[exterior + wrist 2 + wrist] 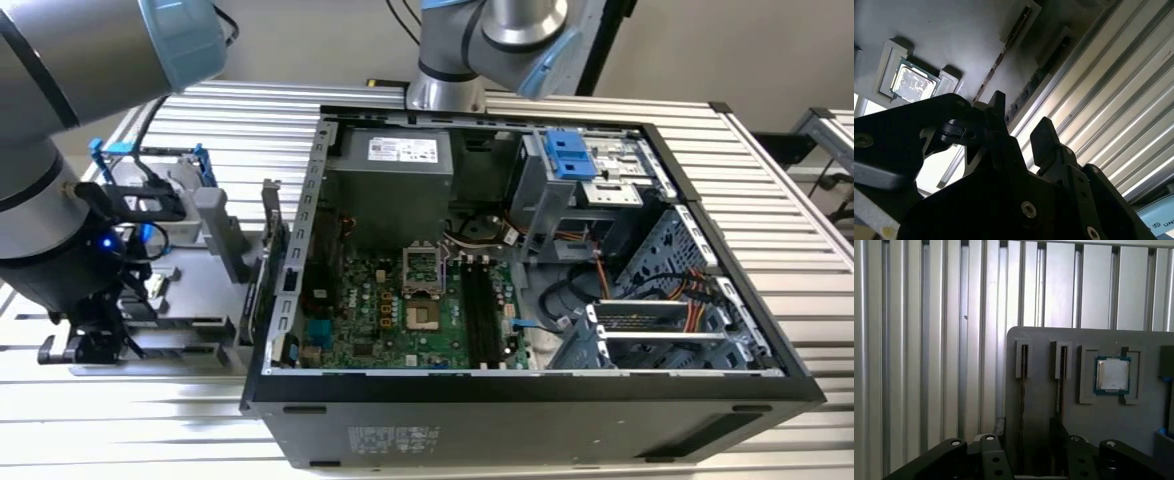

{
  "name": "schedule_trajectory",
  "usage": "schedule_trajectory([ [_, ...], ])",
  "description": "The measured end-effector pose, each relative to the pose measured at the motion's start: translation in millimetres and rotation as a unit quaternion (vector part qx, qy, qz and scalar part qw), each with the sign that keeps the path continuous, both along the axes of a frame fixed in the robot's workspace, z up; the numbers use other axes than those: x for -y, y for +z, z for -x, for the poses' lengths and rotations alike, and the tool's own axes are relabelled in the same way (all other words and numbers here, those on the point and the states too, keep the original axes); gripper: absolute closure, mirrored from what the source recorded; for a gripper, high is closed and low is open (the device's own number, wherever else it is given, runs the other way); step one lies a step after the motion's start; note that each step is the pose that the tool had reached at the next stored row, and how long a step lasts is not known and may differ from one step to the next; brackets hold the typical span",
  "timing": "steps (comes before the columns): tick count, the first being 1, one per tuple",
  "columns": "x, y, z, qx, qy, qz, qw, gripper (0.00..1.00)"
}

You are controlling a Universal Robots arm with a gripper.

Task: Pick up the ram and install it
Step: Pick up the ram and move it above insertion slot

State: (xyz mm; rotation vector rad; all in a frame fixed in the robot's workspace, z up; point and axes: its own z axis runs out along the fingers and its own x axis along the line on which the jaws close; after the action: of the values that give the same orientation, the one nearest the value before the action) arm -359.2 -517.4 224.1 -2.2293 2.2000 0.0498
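Observation:
Two ram sticks stand edge-on in slots of a grey parts tray point(1044, 340). My gripper point(1027, 426) is open, low over the tray, with its black fingers on either side of the ram point(1023, 385) that lies farther from the silver processor chip point(1111, 375). The second wrist view shows the same ram point(1036, 77) running between the fingers of the gripper point(1020, 114); I cannot tell whether they touch it. The other ram stick point(1059, 385) stands just outside one finger. In the exterior view the gripper point(94, 345) is at the exterior view's left, beside the open computer case.
The open computer case point(534, 400) lies on the slatted aluminium table point(801, 200), its motherboard's black ram slots point(481, 315) facing up. A second arm's base point(447, 90) stands behind the case. Blue-framed parts point(134, 170) rise from the tray near my arm.

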Motion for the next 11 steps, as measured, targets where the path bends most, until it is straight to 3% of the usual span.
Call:
schedule_trajectory([
  [11,0.0,-11.8,0.0,0.0,0.0,0.0,1.0,0.0],
])
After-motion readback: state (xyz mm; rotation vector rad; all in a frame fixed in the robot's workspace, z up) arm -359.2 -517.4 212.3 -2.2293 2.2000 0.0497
